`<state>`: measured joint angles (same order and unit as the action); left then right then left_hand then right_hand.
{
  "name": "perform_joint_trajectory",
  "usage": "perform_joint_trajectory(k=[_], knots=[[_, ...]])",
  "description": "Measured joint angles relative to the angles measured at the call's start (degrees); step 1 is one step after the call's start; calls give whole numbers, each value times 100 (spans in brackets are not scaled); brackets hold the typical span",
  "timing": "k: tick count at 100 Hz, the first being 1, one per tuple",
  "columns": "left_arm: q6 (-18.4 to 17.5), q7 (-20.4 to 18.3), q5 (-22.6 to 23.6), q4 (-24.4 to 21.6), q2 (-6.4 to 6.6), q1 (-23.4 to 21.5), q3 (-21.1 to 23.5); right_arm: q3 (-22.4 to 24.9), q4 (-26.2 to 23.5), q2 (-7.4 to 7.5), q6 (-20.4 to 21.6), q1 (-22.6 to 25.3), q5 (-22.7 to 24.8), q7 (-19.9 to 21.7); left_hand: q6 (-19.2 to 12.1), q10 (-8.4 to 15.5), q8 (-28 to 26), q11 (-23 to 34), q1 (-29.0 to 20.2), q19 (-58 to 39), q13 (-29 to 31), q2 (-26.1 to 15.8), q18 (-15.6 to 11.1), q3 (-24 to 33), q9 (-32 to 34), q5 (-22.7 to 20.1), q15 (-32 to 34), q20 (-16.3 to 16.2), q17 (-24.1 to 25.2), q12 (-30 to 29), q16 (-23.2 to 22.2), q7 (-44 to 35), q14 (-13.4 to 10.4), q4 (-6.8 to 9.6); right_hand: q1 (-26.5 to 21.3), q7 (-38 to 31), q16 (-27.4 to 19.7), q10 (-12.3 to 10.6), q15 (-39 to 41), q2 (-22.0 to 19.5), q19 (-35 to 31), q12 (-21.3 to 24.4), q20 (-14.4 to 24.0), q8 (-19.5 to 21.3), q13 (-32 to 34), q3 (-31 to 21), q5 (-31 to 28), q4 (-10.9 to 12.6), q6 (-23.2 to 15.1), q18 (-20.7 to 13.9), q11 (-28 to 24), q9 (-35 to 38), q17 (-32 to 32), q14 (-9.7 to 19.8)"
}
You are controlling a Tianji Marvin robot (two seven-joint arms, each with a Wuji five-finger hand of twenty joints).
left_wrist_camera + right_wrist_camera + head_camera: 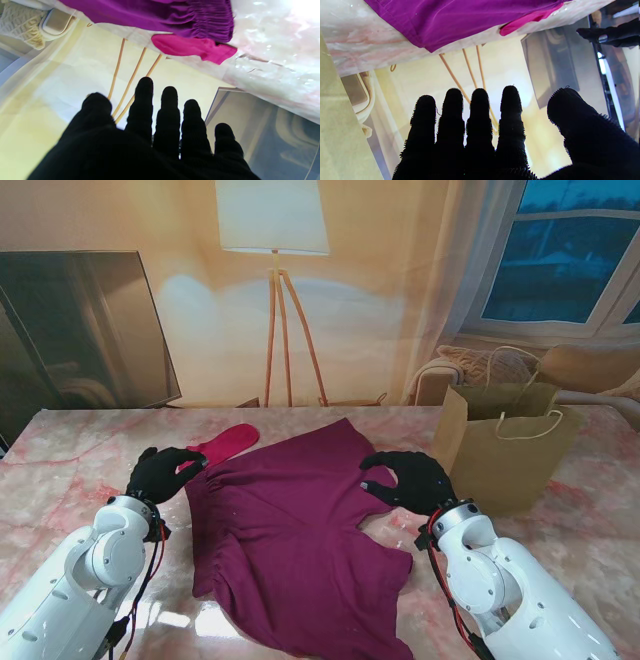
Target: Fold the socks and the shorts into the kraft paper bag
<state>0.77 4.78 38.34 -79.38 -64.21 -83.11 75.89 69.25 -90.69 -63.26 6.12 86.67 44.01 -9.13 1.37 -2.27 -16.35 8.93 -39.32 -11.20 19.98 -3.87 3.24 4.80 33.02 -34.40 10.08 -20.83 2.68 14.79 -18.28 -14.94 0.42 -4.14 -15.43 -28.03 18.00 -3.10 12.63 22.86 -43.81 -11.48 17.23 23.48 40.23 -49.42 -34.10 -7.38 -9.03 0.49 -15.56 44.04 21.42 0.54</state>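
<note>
The black-gloved left hand [163, 473] hovered open, fingers spread, holding nothing, just beside the pink sock [226, 445] and the magenta fabric shorts [290, 540] on the table [70, 450]. The right hand [410, 480] was likewise open and empty at the shorts' edge, the kraft paper bag [505, 445] beside it.

One pair of magenta-purple fabric shorts [300, 545] lies spread across the middle of the pink-veined marble table [70, 450], and one bright pink sock [228, 444] shows at its far left edge; whether a second sock lies beneath the cloth cannot be told. One brown kraft paper bag [505, 455] with two cord handles stands at the far right. Two black-gloved five-finger hands are counted, the left hand [160, 473] near the sock and the right hand [412, 481] over the shorts' right edge.
</note>
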Motion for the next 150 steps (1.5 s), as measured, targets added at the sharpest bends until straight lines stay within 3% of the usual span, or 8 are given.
perform_joint_trajectory(k=[22,30,53,80,98,116,138,150], knots=[[-8,-424,-307,606,75,499,-168,-70,173,-17,-12,-106,-78,0,48,94,90,-150,605,604,-539,-455,-201,-404,-485,491,-275,-61,-15,-69,126,366,-191,139,0,0,0,1,0,-2,0,0,0,0,0,0,0,0,8,0,0,0,-35,0],[-49,-599,-301,810,106,687,-256,-80,220,-21,-13,-135,-109,2,52,135,147,-191,897,770,-671,-578,-263,-440,-656,651,-306,121,-69,-127,165,488,-278,141,-1,0,0,2,0,-72,0,0,0,0,0,6,0,0,28,0,0,0,-35,0],[-133,-627,-472,1756,132,1385,-748,-132,381,-23,-11,-222,-161,21,66,222,222,-328,1420,927,-1160,-787,-359,-450,-1152,1051,-533,539,-134,-195,265,719,-424,160,-1,0,0,3,0,-125,0,0,0,0,0,85,0,0,37,0,0,0,-36,0],[-131,-594,-920,2877,53,2160,-1407,-144,503,-24,-74,-260,-239,107,371,221,435,-472,1799,990,-1395,-991,-475,-500,-1570,1393,-600,699,-142,-330,340,1065,-441,230,-1,0,0,4,-1,-214,0,0,0,0,-1,85,0,1,38,0,-13,-61,-37,-1],[-65,-687,-1182,3382,-47,2557,-1722,-160,566,-24,-86,-286,-268,143,419,216,503,-536,2123,1137,-1463,-1113,-553,-500,-1764,1459,-884,1640,-159,-344,930,1128,-442,230,-1,0,0,6,-1,-223,0,0,0,0,-1,139,0,1,38,2,-14,-61,-38,-3],[-205,-668,-1428,4015,-177,2925,-2037,-154,587,-24,-103,-288,-332,207,419,216,503,-537,2124,1146,-1463,-1135,-557,-500,-1759,1457,-885,1874,-159,-392,1030,1128,-442,230,-1,0,0,6,-1,-275,0,0,0,0,-1,131,0,1,38,4,-13,-61,-39,-5],[-176,-828,-1591,4277,-230,3095,-2242,-135,588,-24,-105,-272,-350,198,654,83,503,-593,2199,1148,-1463,-1192,-557,-500,-1540,1439,-885,1954,-160,-451,1031,1128,-381,230,-1,1,0,7,-1,-277,-15,0,0,0,-1,214,1,1,39,9,-14,-61,-47,-6],[228,-980,-1601,4082,-219,3061,-2197,-129,588,-24,-105,-261,-356,200,903,182,503,-691,2272,1148,-1463,-1221,-557,-500,-1490,1370,-887,2007,-160,-470,951,1128,-268,230,-1,1,0,9,-1,-278,-16,0,0,0,-1,214,1,1,39,63,-31,-151,-53,-71]])
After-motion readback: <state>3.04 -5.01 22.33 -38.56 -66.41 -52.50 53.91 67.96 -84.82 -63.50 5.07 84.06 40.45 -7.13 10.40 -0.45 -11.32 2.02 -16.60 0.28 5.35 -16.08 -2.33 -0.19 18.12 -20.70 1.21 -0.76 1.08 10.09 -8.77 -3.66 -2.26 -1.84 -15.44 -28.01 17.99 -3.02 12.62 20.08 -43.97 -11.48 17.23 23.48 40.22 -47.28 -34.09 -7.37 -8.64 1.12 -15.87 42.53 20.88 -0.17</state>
